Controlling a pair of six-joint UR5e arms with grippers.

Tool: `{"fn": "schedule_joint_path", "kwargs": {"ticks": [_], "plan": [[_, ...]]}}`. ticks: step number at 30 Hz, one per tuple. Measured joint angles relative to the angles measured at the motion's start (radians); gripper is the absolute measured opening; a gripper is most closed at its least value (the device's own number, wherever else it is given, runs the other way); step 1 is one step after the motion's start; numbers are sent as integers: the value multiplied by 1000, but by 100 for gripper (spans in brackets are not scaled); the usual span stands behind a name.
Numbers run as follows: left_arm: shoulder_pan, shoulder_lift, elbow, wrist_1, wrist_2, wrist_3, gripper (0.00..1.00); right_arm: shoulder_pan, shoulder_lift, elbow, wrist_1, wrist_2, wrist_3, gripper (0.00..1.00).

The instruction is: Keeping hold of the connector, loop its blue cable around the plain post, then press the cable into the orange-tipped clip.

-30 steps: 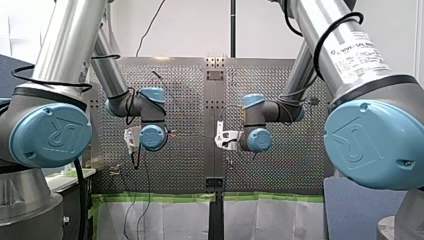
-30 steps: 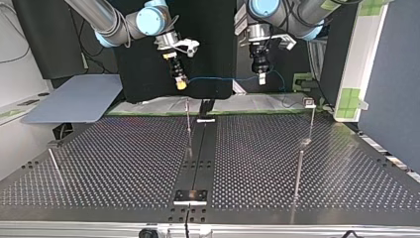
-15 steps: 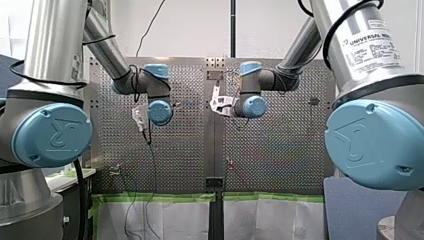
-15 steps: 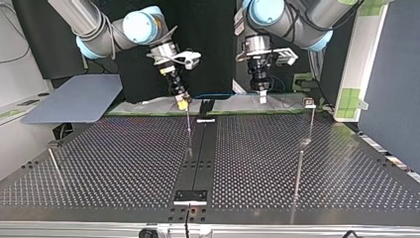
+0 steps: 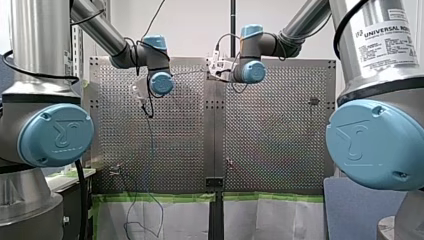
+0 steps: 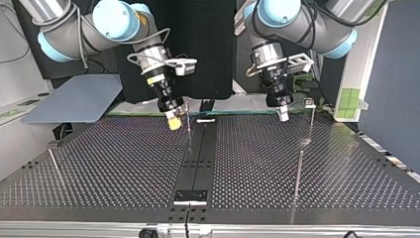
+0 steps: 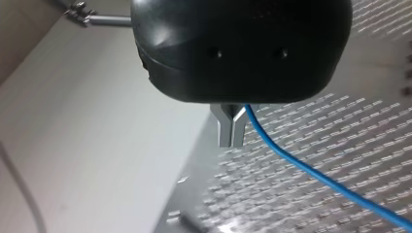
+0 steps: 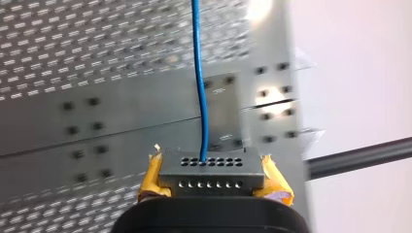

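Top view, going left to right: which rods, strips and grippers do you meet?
Leaning rod → my right gripper → black centre strip → my left gripper → tall post.

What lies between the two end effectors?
The blue cable, running from the connector in my right end effector to my left end effector; both wrist views show it.
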Motion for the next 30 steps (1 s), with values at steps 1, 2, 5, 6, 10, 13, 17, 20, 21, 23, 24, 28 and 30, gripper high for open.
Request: {"fn": "schedule_joint_path", "kwargs": {"ticks": [1, 2, 5, 6, 10, 13, 17, 20, 21, 23, 24, 28, 30], "plan": [[4, 8, 7, -8, -7, 0, 0, 1, -9, -9, 9, -3, -5, 0], [10, 18, 18, -18, -13, 0, 0, 2, -17, -17, 18, -7, -9, 0], [21, 46, 46, -47, -13, -2, 0, 3, -45, -45, 45, -14, -20, 0], [25, 54, 54, -54, -11, -1, 0, 2, -57, -57, 57, -16, -22, 0], [41, 87, 87, -87, 7, 5, 0, -4, -94, -94, 94, -18, -22, 0], [53, 116, 116, -116, 18, 8, 0, -9, -120, -121, 121, -22, -21, 0], [77, 137, 156, -156, 34, 8, 0, -11, -120, -154, 154, -32, -24, 0], [100, 125, 182, -181, 55, -6, 0, -13, -100, -182, 182, -52, -29, 0], [108, 120, 189, -190, 62, -12, 0, -14, -90, -193, 193, -58, -30, 0], [126, 105, 209, -209, 81, -24, 0, -15, -73, -210, 211, -67, -31, 0], [134, 98, 217, -217, 89, -28, 0, -15, -63, -222, 222, -72, -31, 0], [167, 68, 249, -249, 121, -50, 0, -15, -37, -260, 261, -86, -27, 0], [185, 50, 268, -268, 140, -61, 0, -15, -25, -282, 282, -89, -26, 0]]}}
